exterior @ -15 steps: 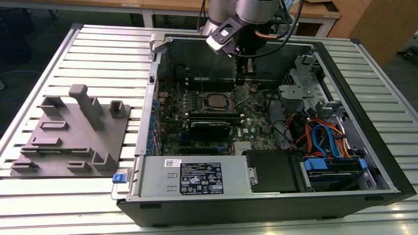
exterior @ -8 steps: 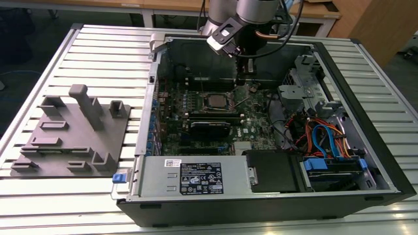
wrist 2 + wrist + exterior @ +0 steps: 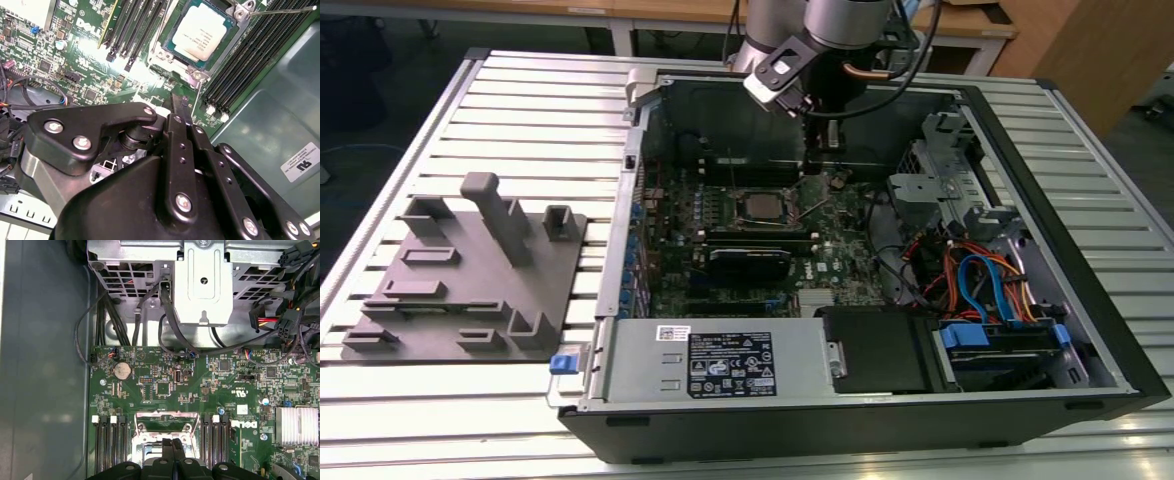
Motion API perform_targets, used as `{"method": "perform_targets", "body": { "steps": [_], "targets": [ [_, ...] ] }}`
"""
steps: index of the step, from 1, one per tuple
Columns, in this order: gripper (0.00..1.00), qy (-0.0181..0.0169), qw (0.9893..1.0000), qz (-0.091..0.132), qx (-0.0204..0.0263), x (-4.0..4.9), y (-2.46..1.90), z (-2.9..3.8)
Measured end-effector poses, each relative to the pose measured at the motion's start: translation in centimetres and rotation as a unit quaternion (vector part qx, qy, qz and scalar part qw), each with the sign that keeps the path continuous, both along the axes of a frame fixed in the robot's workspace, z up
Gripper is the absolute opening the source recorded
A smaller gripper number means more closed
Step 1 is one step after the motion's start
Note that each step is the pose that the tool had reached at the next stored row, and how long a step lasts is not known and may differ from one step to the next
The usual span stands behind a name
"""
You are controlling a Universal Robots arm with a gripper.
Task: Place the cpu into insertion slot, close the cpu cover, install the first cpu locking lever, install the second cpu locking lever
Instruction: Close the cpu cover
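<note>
I see a room with a dark floor (image 3: 400, 60) and wooden desks (image 3: 667, 12) behind the rig. On my feed the slatted metal surface (image 3: 520, 110) carries an open black computer case (image 3: 854, 430) lying on its side. A grey fixture plate (image 3: 467, 290) lies beside it, toward the exterior view's left. Inside the case the green motherboard (image 3: 841, 260) faces up, with a labelled power supply (image 3: 720, 365) at the near edge and blue and orange cables (image 3: 987, 285) toward the exterior view's right. The arm (image 3: 834, 25) reaches down into the case. Its hand (image 3: 179, 102) hangs over the board near the socket, its two fingers pressed together and gripping nothing. The cpu (image 3: 201, 31) sits in the insertion slot (image 3: 161, 56), silver top up. A thin metal lever (image 3: 280, 10) juts out from one socket corner.
</note>
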State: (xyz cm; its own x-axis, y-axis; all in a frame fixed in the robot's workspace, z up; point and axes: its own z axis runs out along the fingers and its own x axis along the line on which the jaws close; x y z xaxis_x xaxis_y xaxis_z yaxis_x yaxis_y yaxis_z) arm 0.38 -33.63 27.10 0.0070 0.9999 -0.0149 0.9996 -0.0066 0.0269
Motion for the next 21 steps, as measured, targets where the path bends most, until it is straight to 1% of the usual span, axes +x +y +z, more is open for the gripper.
{"method": "perform_targets", "body": {
  "steps": [21],
  "targets": [
    [0.1,0.0,1.0,0.0,0.0,0.36,0.0,0.0]
  ]
}}
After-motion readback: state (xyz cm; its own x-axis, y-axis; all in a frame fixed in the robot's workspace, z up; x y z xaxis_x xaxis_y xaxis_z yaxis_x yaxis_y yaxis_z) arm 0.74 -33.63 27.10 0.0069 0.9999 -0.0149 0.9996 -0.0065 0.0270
